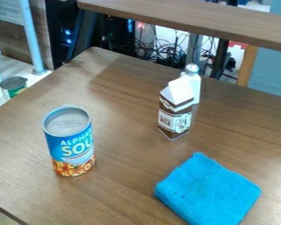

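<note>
Ana: How do things lie on the table (122,149)?

Ben: The largest is the blue cloth (207,193), folded into a thick pad and lying flat on the near right. The can (70,138) stands upright on the left, well apart from the cloth.

Ana: And the smaller ones?

Ben: The brown and white carton (175,116) stands upright beyond the cloth. Just behind it is the white bottle (196,83), slimmer, with a silvery top; whether the two touch is hard to say.

Ana: Is the gripper open, and has it hold of anything?

Ben: That cannot be told, neither how wide it is nor what it may have, so the places are given from one thing to another.

Ana: How far along is the work, then?

Ben: Judging by the layout, no step can be called done for certain. The cloth is folded and nothing rests on it; the can and carton stand apart. That could suit a start or a finish equally, so what is left stays open.
</note>
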Robot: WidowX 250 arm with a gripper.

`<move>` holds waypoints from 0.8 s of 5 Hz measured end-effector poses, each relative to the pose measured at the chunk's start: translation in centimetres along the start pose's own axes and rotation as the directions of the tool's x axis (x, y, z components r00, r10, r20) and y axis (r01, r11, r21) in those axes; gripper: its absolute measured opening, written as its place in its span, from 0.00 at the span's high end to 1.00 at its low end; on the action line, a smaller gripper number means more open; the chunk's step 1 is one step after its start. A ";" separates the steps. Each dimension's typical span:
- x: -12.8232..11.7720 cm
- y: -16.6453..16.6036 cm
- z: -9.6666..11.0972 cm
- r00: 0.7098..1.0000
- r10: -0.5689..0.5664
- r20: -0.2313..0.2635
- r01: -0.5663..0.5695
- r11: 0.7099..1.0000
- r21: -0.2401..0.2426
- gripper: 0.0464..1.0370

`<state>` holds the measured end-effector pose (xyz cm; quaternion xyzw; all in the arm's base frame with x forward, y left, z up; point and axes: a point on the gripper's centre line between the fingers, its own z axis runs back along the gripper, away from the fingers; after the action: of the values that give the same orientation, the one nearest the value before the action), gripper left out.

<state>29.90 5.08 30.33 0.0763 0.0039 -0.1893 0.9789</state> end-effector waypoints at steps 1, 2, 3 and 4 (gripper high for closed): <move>0.3 -0.1 -1.2 0.999 -0.005 -0.033 0.004 1.000 -0.025 0.03; 0.6 -1.3 -3.2 1.000 0.026 -0.003 -0.027 0.997 -0.071 0.03; -0.9 -2.2 -3.7 0.990 0.138 0.021 -0.137 0.989 -0.053 0.03; -1.6 -4.3 -6.1 0.979 0.202 -0.013 -0.202 0.978 -0.049 0.03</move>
<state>26.95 2.70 23.72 0.0524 0.0047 -0.0886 0.9947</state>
